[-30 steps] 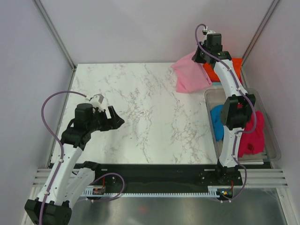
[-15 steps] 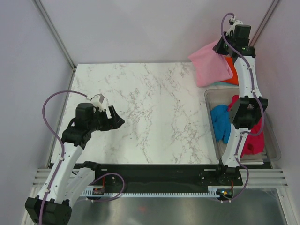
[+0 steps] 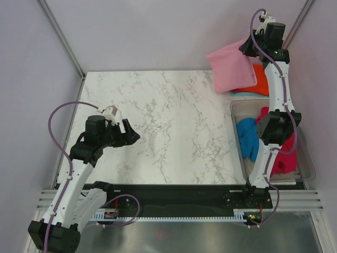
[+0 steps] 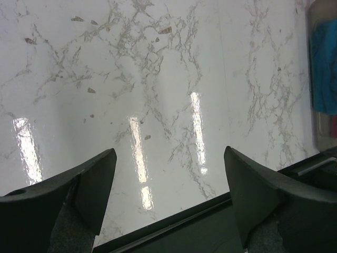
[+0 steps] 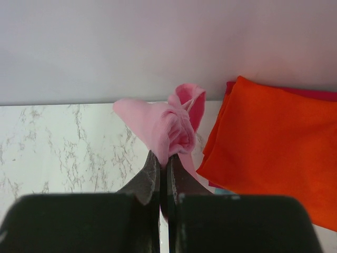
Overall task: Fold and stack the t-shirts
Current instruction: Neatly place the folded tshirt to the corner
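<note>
Tons of room across the marble tabletop (image 3: 174, 121) through the centre and upper left of the frame. The right edge is the cramped bit. There's a clear bin (image 3: 237, 105) holding the bright blue tee (image 3: 246, 134) and crimson-pink tee (image 3: 284, 155) at lower right, and a folded orange tee (image 3: 261, 79) at upper right. The light pink tee (image 3: 231, 68) dangles from the pinched right gripper (image 3: 246, 46), overlapping the orange one's left side. The left gripper (image 3: 131, 132) hovers mid-left, jaws apart.

No legible text in any view.
No words, brands, numbers or signs show on the marble table (image 3: 158, 121), the light pink t-shirt (image 3: 231, 71) or the orange t-shirt (image 3: 260, 79). The small red part (image 3: 109, 214) on the front rail (image 3: 174, 213) may carry print, but it is too small in the top view to tell.
</note>
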Action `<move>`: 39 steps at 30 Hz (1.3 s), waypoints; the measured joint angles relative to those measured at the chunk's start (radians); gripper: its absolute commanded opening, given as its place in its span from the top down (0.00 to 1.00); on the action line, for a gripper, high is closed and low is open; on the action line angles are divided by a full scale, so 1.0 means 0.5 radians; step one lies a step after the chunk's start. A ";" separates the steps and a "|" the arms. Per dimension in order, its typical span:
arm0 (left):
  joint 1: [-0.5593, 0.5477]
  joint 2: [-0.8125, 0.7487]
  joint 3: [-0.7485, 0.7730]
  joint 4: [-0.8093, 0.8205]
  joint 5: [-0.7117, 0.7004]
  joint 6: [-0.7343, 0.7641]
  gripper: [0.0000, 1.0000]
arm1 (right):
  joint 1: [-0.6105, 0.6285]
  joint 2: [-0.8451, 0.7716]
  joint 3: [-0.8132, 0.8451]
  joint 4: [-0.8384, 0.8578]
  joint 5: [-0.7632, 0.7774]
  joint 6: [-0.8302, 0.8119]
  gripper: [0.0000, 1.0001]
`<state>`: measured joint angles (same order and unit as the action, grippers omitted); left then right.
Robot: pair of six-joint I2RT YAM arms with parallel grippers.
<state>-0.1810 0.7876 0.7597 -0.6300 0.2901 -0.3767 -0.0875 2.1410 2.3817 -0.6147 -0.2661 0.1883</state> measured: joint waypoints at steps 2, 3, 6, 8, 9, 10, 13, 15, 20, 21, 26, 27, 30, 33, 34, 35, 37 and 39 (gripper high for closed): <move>0.000 0.000 0.000 0.000 0.000 -0.001 0.10 | -0.006 0.000 0.011 -0.001 -0.008 0.003 1.00; 0.000 0.000 0.000 0.000 0.000 -0.001 0.10 | -0.010 0.000 0.016 -0.001 -0.013 0.004 1.00; 0.000 0.005 0.000 0.000 0.000 -0.001 0.10 | -0.027 0.000 0.037 -0.001 -0.023 0.006 1.00; 0.000 0.012 0.000 0.000 0.000 -0.001 0.10 | -0.040 0.000 0.053 0.001 -0.031 0.011 1.00; 0.000 0.013 0.000 0.000 0.000 -0.001 0.10 | -0.047 0.000 0.057 0.002 -0.036 0.012 1.00; 0.000 0.014 0.000 0.000 0.000 -0.001 0.10 | -0.054 0.000 0.062 0.002 -0.040 0.014 1.00; 0.000 0.014 -0.001 0.000 0.000 -0.001 0.10 | -0.083 0.001 0.069 0.002 -0.060 0.027 1.00; 0.000 0.018 -0.001 0.000 0.000 -0.001 0.10 | -0.103 0.002 0.076 0.002 -0.067 0.034 1.00; 0.000 0.034 -0.001 0.000 0.000 -0.001 0.10 | -0.151 0.012 0.085 0.024 -0.076 0.036 1.00; 0.000 0.036 -0.001 0.000 0.000 -0.001 0.10 | -0.166 0.024 0.091 0.037 -0.084 0.037 1.00; 0.000 0.039 -0.001 0.000 0.000 -0.001 0.10 | -0.266 0.144 0.123 0.137 -0.131 0.058 1.00; 0.000 0.040 -0.001 0.000 0.000 -0.001 0.10 | -0.288 0.183 0.124 0.169 -0.146 0.066 1.00; 0.000 0.049 -0.001 0.000 0.000 -0.001 0.10 | -0.355 0.346 0.152 0.249 -0.172 0.093 1.00; 0.000 0.063 -0.001 0.000 0.000 -0.001 0.10 | -0.415 0.568 0.215 0.356 -0.175 0.126 0.96; 0.000 0.065 -0.001 0.000 0.000 -0.001 0.10 | -0.432 0.626 0.225 0.397 -0.168 0.142 0.95; 0.000 0.066 -0.001 0.000 0.000 -0.001 0.10 | -0.454 0.703 0.237 0.446 -0.151 0.166 0.92; 0.000 0.067 -0.001 0.001 -0.001 -0.001 0.10 | -0.499 0.833 0.246 0.579 -0.108 0.228 0.82; 0.000 0.069 -0.001 0.001 -0.001 -0.001 0.10 | -0.549 0.960 0.248 0.747 -0.027 0.319 0.32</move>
<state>-0.1810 0.8223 0.7593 -0.6296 0.2897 -0.3771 -0.3622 2.6209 2.5057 -0.2413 -0.2798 0.3477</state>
